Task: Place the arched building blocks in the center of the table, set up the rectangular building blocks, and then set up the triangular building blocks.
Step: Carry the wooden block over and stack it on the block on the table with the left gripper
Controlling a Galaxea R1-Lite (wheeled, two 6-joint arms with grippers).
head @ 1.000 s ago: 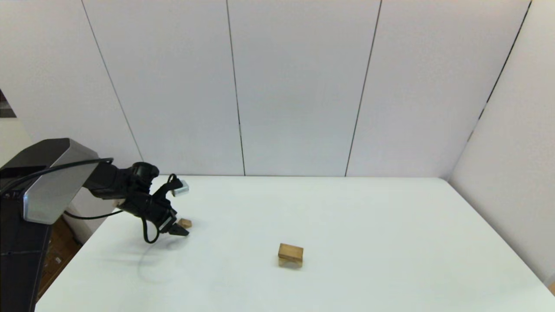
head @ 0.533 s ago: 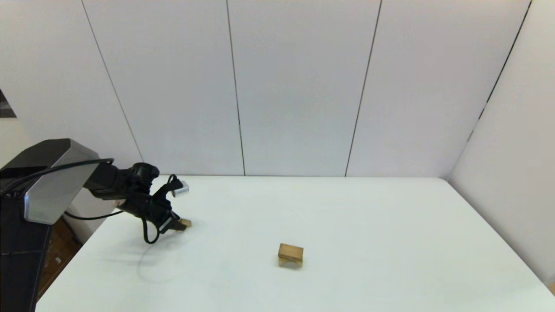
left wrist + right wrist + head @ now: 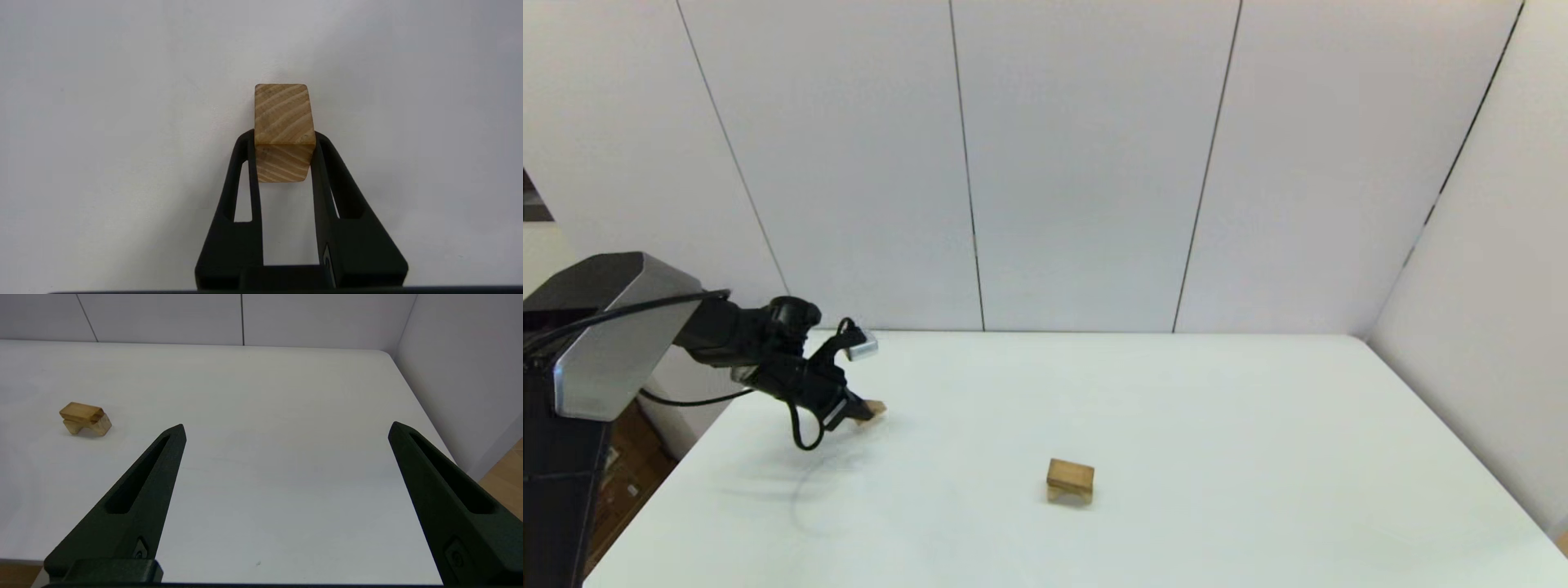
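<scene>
On the white table (image 3: 1176,425) a block stack (image 3: 1070,479) stands near the middle. Far to the left, the left gripper (image 3: 862,411) holds a small wooden block (image 3: 875,407) just above the surface.

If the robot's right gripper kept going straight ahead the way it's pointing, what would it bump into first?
Probably nothing soon. The right gripper is open and points over bare table toward the far wall. The arched block with the slab on top sits well off to one side, outside its path.
</scene>
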